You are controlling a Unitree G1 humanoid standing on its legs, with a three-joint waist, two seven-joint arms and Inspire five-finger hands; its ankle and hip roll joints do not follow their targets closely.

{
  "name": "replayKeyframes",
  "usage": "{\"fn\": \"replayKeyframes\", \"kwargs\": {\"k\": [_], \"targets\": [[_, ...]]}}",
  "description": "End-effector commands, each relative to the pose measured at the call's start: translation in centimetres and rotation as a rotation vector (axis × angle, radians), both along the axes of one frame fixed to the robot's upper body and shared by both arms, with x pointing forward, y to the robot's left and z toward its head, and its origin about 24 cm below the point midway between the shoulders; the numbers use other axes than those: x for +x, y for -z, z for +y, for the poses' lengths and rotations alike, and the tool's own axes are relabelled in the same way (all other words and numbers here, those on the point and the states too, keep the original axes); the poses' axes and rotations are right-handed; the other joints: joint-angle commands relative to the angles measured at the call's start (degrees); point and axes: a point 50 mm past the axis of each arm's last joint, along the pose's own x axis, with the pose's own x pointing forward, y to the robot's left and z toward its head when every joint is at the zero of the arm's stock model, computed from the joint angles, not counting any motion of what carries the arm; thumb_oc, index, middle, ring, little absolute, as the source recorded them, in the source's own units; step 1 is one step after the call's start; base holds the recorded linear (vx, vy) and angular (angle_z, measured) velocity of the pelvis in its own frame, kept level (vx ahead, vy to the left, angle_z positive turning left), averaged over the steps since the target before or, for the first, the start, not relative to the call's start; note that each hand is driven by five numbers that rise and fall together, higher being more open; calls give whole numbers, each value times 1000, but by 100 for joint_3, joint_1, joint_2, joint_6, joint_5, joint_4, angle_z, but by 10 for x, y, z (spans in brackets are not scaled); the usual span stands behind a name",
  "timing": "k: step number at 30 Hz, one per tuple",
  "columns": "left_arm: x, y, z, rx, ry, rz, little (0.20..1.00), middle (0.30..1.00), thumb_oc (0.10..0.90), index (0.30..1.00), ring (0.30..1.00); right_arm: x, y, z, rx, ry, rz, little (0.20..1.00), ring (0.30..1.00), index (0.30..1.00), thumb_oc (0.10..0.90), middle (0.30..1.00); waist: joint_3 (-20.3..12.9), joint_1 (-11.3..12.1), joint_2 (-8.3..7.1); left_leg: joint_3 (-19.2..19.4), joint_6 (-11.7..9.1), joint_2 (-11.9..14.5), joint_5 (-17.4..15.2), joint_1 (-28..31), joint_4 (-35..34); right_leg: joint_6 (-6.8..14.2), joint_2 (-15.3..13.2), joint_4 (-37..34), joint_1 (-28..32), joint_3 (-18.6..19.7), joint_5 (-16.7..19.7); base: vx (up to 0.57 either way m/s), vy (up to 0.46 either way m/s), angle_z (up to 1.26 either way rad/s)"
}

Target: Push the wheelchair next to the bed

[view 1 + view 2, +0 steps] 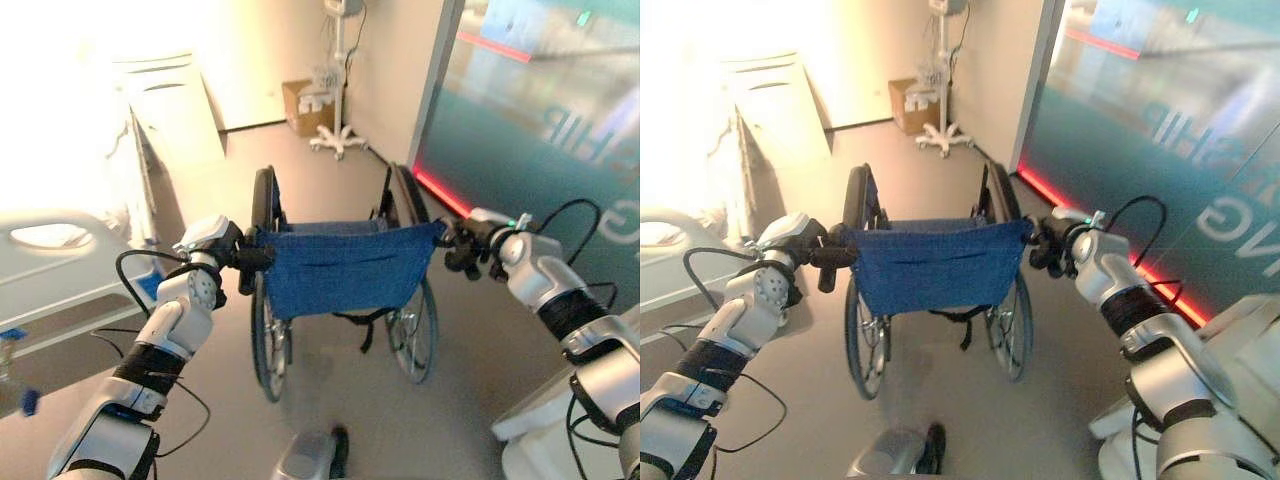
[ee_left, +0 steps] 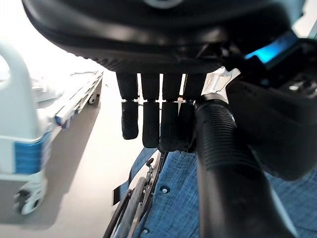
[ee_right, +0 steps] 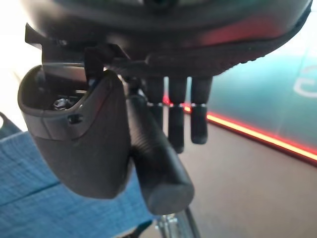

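Both eye views look down from the head at the wheelchair (image 1: 340, 270) mid-frame, the right eye placing it further left. Each wrist view looks along its own hand from very close, at a push handle (image 2: 223, 163).

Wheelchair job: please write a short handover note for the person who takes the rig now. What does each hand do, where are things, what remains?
Left hand: fingers curled round the wheelchair's left push handle.
Right hand: thumb and fingers round the right push handle.
Wheelchair: straight ahead on the floor, back to the robot, blue seat back between the handles.
Bed: to the robot's left, apart from the chair.
Done: both handles gripped.
Left: push the chair over beside the bed.
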Motion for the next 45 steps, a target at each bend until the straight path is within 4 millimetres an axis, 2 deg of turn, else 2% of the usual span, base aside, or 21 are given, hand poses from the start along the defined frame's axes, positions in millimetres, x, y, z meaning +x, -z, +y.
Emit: {"fn": "replayKeyframes", "kwargs": {"k": [1, 3, 5, 6, 7, 10, 12, 16, 19, 23, 27, 28, 32, 34, 35, 37, 38, 41, 42, 43, 45], "targets": [[-35, 71, -27, 101, 237, 321, 300, 300, 400, 300, 300, 6, -52, 32, -298, -355, -183, 300, 300, 300, 400, 300, 441, 152, -134, -209, -506, -117, 302, -49, -641, 238, 325, 739, -55, 597, 2183, 321, 58, 42], [-32, 69, -27, 110, 242, 312, 300, 300, 400, 300, 300, 6, -53, 33, -309, -354, -187, 300, 300, 300, 400, 300, 461, 94, -133, -382, -546, -146, 217, -8, -539, 164, 91, 546, -162, 545, 2031, 294, -35, 35], [-23, 60, -26, 130, 256, 286, 300, 300, 400, 300, 300, 11, -61, 36, -307, -336, -218, 300, 300, 300, 400, 300, 602, -23, -9, -729, -648, -27, 110, 190, -458, 34, -197, -36, -734, 663, 2108, 213, -254, 21], [-17, 54, -27, 144, 266, 266, 300, 300, 400, 300, 300, 14, -64, 35, -310, -323, -239, 300, 300, 300, 400, 300, 725, -97, 19, -918, -683, -14, 4, 332, -431, -13, -365, -416, -1089, 776, 2348, 274, -388, 10], [-13, 49, -29, 150, 277, 251, 300, 300, 400, 300, 300, 16, -66, 33, -317, -309, -251, 300, 300, 300, 400, 300, 860, -213, -3, -1154, -699, -82, -185, 537, -410, 25, -607, -889, -1521, 951, 2805, 311, -335, 18], [-10, 46, -34, 138, 299, 227, 300, 300, 400, 300, 300, 16, -72, 27, -341, -279, -256, 300, 300, 300, 400, 300, 1015, -425, -37, -1629, -725, -174, -710, 795, -169, 198, -909, -1976, -1845, 1304, 3285, 490, -293, 62], [-12, 50, -38, 134, 315, 232, 300, 300, 400, 300, 300, 15, -74, 24, -348, -261, -247, 300, 300, 300, 400, 300, 1003, -477, -63, -1806, -760, -162, -914, 819, 48, 225, -997, -2309, -1913, 1493, 3361, 529, -266, 95], [-19, 59, -45, 173, 392, 237, 300, 300, 400, 300, 300, 16, -90, 18, -362, -218, -240, 300, 300, 300, 400, 300, 978, -528, -173, -2157, -878, -75, -1289, 706, 619, 249, -988, -2158, -1940, 1876, 3196, 531, -380, 82], [-19, 60, -46, 154, 392, 248, 300, 300, 400, 300, 300, 16, -101, 18, -351, -209, -230, 300, 300, 300, 400, 300, 938, -608, -206, -2171, -952, 104, -1359, 575, 882, 307, -879, -1379, -2082, 1834, 2868, 416, -289, 118], [-11, 56, -52, 135, 370, 227, 300, 300, 400, 300, 300, 17, -116, 19, -341, -215, -271, 300, 300, 300, 400, 300, 987, -820, -161, -1825, -1225, 683, -945, 838, 660, 62, -653, -996, -2107, 1405, 2469, 298, -218, 96], [-6, 55, -54, 127, 346, 206, 300, 300, 400, 300, 300, 18, -119, 20, -350, -224, -300, 300, 300, 300, 400, 300, 969, -934, -63, -1831, -1318, 844, -740, 1042, 451, -70, -498, -794, -2162, 1270, 2253, 275, -207, 61], [-2, 51, -55, 108, 321, 195, 300, 300, 400, 300, 300, 16, -120, 20, -342, -234, -318, 300, 300, 300, 400, 300, 860, -1054, 4, -1810, -1404, 970, -508, 1255, 392, -222, -342, -698, -2190, 1122, 2107, 385, -253, 48], [1, 49, -58, 82, 298, 203, 300, 300, 400, 300, 300, 13, -109, 14, -325, -227, -287, 300, 300, 300, 400, 300, 569, -1321, 52, -1374, -1631, 1337, 340, 1459, 853, -562, -128, -853, -2006, 723, 1901, 342, -218, 42], [1, 50, -59, 77, 290, 202, 300, 300, 400, 300, 300, 12, -103, 12, -329, -231, -280, 300, 300, 300, 400, 300, 528, -1336, 39, -1146, -1678, 1393, 582, 1353, 1154, -688, -77, -952, -1804, 505, 1836, 320, -211, 31], [2, 51, -62, 73, 288, 202, 300, 300, 400, 300, 300, 12, -96, 10, -323, -226, -276, 300, 300, 300, 400, 300, 573, -1284, 41, -963, -1644, 1318, 491, 1161, 1314, -738, -18, -1012, -1540, 356, 1764, 449, -228, 33], [4, 48, -65, 78, 285, 185, 300, 300, 400, 300, 300, 12, -85, 12, -308, -214, -275, 300, 300, 300, 400, 300, 713, -1130, 65, -879, -1477, 948, 256, 792, 1108, -680, 55, -1005, -1212, 393, 1707, 476, -180, 33], [6, 46, -65, 89, 281, 170, 300, 300, 400, 300, 300, 14, -80, 15, -303, -202, -273, 300, 300, 300, 400, 300, 818, -1016, 87, -720, -1473, 786, 340, 468, 924, -647, 153, -1059, -945, 443, 1648, 382, -117, 23], [9, 44, -60, 97, 240, 150, 300, 300, 400, 300, 300, 17, -73, 25, -289, -194, -275, 300, 300, 300, 400, 300, 1065, -711, 287, -299, -1556, 836, 915, -294, 220, -695, 514, -1191, -308, 551, 1370, 466, -48, -9], [9, 46, -56, 96, 220, 156, 300, 300, 400, 300, 300, 18, -71, 28, -281, -199, -272, 300, 300, 300, 400, 300, 1090, -603, 355, -306, -1585, 877, 1181, -444, -153, -680, 619, -1206, -163, 638, 1317, 540, 20, -47], [8, 47, -54, 93, 212, 158, 300, 300, 400, 300, 300, 18, -70, 30, -278, -201, -269, 300, 300, 300, 400, 300, 1099, -559, 377, -311, -1592, 889, 1269, -488, -260, -675, 651, -1216, -116, 671, 1305, 526, 57, -83], [7, 50, -48, 88, 182, 169, 300, 300, 400, 300, 300, 19, -67, 34, -267, -230, -253, 300, 300, 300, 400, 300, 1036, -363, 446, -261, -1592, 982, 1592, -590, -1107, -632, 771, -1239, 209, 806, 1168, 621, 136, -85]]}}
